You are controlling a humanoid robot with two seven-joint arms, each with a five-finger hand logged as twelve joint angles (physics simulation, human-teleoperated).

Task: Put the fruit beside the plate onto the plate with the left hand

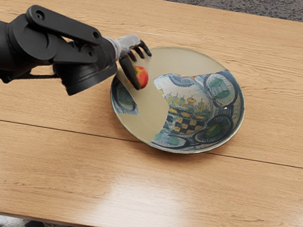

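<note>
A large round plate [205, 64] with a blue, green and yellow painted pattern lies in the middle of the wooden table. My left hand [133, 63] reaches in from the left and hovers over the plate's left rim. Its dark fingers [129, 71] are curled around a small red and orange fruit [141, 77]. The fruit is over the left part of the plate, inside the rim. I cannot tell whether the fruit touches the plate surface. The right arm does not show.
The black left forearm [41, 47] stretches over the table's left side. The wooden table [140, 186] runs on toward the front edge and to the right of the plate.
</note>
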